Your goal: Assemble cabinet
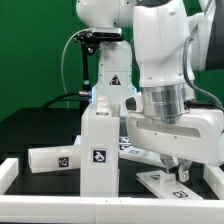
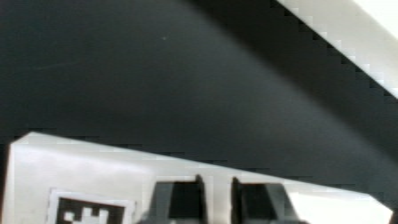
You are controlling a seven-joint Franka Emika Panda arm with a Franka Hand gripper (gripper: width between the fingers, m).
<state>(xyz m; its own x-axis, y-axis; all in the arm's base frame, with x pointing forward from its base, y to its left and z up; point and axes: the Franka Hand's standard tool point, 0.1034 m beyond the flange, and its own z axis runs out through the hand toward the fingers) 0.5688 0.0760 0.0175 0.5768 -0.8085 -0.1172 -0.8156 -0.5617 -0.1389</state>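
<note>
Nearest, a white rim (image 1: 60, 206) runs along the front edge of the black tabletop (image 1: 35, 125) and turns back along the exterior view's left. Just behind it stands the tallest cabinet part, an upright white box (image 1: 100, 135) with a square tag on its front face. It is set a little to the exterior view's left of centre.

To the exterior view's right of the box, a flat white panel (image 1: 158, 184) lies low on the tabletop, with a tag near its far corner. The gripper (image 1: 178, 168) is down at this panel, its tips at or just above the panel's surface. In the wrist view the same panel (image 2: 71, 165) shows a tag near its edge. Two dark fingers (image 2: 173, 205) reach down over it, side by side. The jaws stand narrow, with only a thin pale strip between them. I cannot tell whether they pinch the panel or merely rest against it. Beyond the panel the wrist view shows bare dark tabletop (image 2: 143, 80) and a white edge (image 2: 347, 40) crossing one corner.

On the exterior view's left of the box, another white cabinet part (image 1: 50, 160) lies on its side, its tagged end turned toward the box. Above the gripper rises the thick white arm (image 1: 165, 60). Farther back stands a white column with a warning triangle (image 1: 112, 78), and a green backdrop (image 1: 30, 50) closes the scene.
</note>
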